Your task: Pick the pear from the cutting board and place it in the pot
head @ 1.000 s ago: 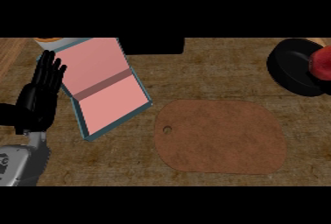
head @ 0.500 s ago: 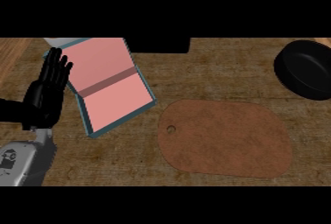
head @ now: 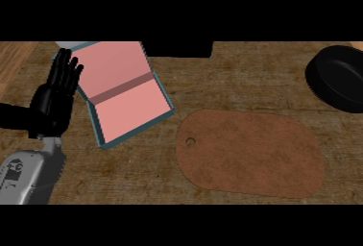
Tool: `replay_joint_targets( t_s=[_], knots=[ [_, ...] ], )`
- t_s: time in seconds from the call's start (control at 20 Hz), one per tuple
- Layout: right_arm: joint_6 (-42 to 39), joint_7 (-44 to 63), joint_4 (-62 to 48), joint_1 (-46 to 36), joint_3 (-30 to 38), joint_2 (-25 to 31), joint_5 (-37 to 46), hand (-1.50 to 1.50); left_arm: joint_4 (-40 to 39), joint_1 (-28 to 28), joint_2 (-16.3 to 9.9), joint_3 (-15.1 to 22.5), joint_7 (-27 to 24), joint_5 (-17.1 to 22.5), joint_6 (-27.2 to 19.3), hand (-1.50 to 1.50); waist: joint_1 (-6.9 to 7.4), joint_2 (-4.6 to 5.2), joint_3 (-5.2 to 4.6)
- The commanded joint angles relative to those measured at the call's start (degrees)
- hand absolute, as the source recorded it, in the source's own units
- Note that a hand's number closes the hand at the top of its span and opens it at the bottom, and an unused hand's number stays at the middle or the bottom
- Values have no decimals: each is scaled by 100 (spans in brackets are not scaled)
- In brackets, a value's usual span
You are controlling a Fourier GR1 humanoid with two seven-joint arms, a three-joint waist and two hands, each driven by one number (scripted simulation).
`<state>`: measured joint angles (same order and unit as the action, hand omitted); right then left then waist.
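Grey forearm metal shows at the near left corner, and from it the left hand (head: 53, 98) rises along the left edge, fingers straight and pointing away, holding nothing and touching nothing. Just right of that hand lies a pink tray with a teal rim (head: 124, 91), set at a slant, a darker pink band crossing its middle; its near corner points toward the near left. Nearer and to the right, the brown wooden cutting board (head: 248, 153) sits flat on the rough brown counter (head: 234, 77), a small hole close to its left edge. Its top is bare: no pear rests on it, and I cannot see the pear anywhere on the counter. Farther off at the right edge stands the black pot (head: 342, 79), partly cut off by the view; its inside is dark and I cannot tell what it holds. The right hand does not show.
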<state>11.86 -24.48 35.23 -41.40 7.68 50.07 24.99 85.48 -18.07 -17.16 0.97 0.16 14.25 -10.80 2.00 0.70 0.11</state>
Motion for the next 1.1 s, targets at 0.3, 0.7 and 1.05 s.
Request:
replay_joint_targets(
  t_s=[0.3, 0.7, 1.05],
  knots=[
    [-800, -107, -2008, -853, -20, -14, 333, 150, 243, -83, 188, 233, 217, -84, 24, 0, 237, 80, 19],
    [-1370, -1304, -2332, -949, 60, -267, 268, -150, 8, -2, 46, -122, 0, 18, 176, 0, 111, 59, 15],
    [-2047, -1348, -2624, -1369, 987, -171, -656, -150, -89, 42, -33, -239, -79, 102, 362, 0, 65, 56, 10]
  ],
)
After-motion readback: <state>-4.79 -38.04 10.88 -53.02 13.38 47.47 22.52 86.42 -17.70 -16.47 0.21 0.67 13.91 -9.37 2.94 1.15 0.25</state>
